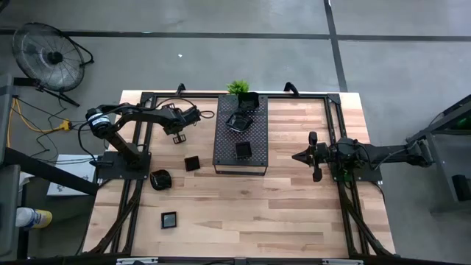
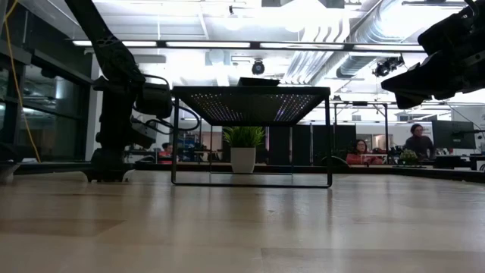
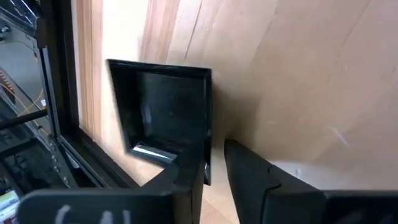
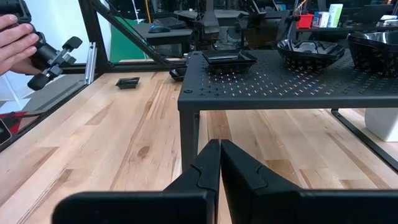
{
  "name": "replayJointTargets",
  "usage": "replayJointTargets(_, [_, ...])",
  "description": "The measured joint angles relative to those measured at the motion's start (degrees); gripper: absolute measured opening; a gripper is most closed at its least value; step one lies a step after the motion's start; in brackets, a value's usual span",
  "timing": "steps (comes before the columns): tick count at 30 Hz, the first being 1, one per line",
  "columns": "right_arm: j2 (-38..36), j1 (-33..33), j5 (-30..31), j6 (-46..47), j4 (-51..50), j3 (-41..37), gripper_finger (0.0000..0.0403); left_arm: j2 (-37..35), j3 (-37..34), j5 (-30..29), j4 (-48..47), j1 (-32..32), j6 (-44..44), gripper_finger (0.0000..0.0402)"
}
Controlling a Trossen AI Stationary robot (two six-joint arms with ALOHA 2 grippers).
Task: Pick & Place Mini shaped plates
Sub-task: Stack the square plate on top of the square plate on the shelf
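Observation:
My left gripper (image 1: 184, 126) (image 3: 216, 165) is over the table's far left part, closing on a square black mini plate (image 1: 179, 138) (image 3: 165, 115). Three more black plates lie flat on the wood: a square one (image 1: 192, 163), a rounded one (image 1: 160, 179) and a square one (image 1: 169, 218). Others sit on the perforated tray (image 1: 228, 140): a square one (image 1: 243, 149) (image 4: 229, 57) and a wavy one (image 1: 239, 121) (image 4: 311, 53). My right gripper (image 1: 298, 156) (image 4: 219, 155) waits shut to the right of the tray, touching nothing. My left gripper straddles one side rim of the square plate. One finger (image 3: 183, 177) lies over the plate's hollow and the other finger (image 3: 249, 174) is outside the rim. In the low view the gripper is down near the table top.
The raised perforated tray (image 2: 250, 102) stands on thin legs mid-table, with a small green plant (image 1: 238, 87) (image 2: 243, 148) at its far end. Black frame rails (image 1: 136, 199) run along the table's left and right sides. A person's hand (image 4: 15, 37) holds a dark device beyond the table's near side.

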Motion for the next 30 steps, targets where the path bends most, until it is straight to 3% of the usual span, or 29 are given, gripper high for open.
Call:
replayJointTargets(16, [0.0,0.0,0.0,0.0,0.0,0.0,0.0003,-1.3,-0.2,0.5,-1.3,0.2,0.5,0.0004])
replayJointTargets(30, [0.0,0.0,0.0,0.0,0.0,0.0,0.0008,-15.1,-0.2,8.7,-9.9,-0.9,4.6,0.0001])
